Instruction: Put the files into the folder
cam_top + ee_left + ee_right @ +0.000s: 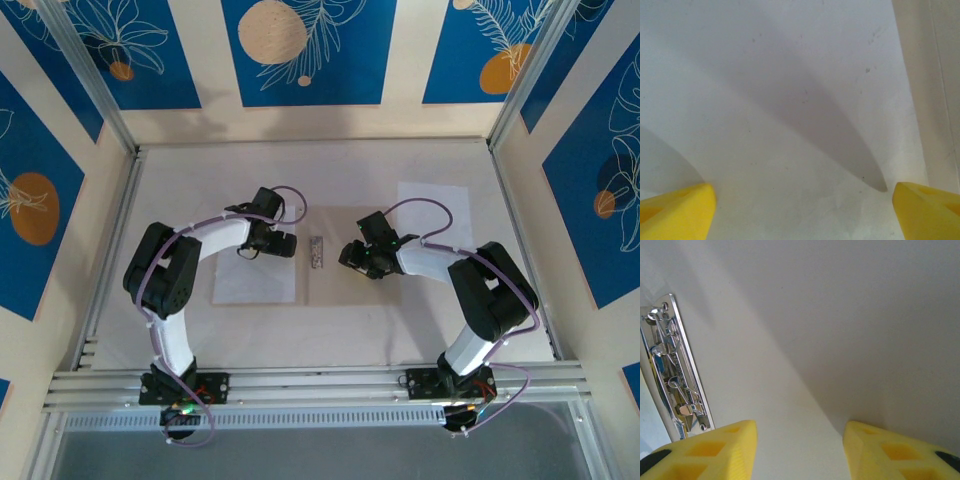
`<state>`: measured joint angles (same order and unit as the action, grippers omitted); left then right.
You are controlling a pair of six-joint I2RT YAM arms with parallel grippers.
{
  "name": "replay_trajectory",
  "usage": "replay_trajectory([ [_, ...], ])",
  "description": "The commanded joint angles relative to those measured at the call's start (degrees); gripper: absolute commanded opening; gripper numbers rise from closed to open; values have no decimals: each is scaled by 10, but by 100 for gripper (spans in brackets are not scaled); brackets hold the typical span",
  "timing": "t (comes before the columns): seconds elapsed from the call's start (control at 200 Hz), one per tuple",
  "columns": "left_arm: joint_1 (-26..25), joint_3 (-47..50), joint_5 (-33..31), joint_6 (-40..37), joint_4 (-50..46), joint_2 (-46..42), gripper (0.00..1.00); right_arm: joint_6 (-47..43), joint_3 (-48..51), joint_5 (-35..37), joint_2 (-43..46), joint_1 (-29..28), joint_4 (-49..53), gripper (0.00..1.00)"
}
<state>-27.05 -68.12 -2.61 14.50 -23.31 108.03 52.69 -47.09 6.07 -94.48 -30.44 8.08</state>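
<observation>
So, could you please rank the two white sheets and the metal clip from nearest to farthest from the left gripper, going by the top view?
1. left sheet: directly beneath the left gripper, on the table's left half.
2. metal clip: at the centre, just to the gripper's right.
3. right sheet: far back on the right.

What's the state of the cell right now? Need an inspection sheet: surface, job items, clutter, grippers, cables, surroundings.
Surface: pale table, flat, no spills seen.
Job's things: folder lies open, its metal clip exposed between the arms; its outline is hard to tell from above. One white sheet lies under the left arm, a second sheet far right.
Clutter: nothing seen.
Grippers: left gripper open over the white sheet; right gripper open beside the clip, holding nothing.
Cables: purple cables run along both arms, looped at the wrists.
Surroundings: blue leaf-patterned wall panels; aluminium rail at the near edge.
</observation>
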Motion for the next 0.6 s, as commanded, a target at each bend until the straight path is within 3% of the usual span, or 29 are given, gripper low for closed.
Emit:
replay_trajectory([
  [0.0,6,10,10,-18,-27,-18,91,12,17,10,-5,-9,35,51],
  [0.595,5,22,58,-72,-28,-28,91,19,16,14,-4,-13,39,51],
])
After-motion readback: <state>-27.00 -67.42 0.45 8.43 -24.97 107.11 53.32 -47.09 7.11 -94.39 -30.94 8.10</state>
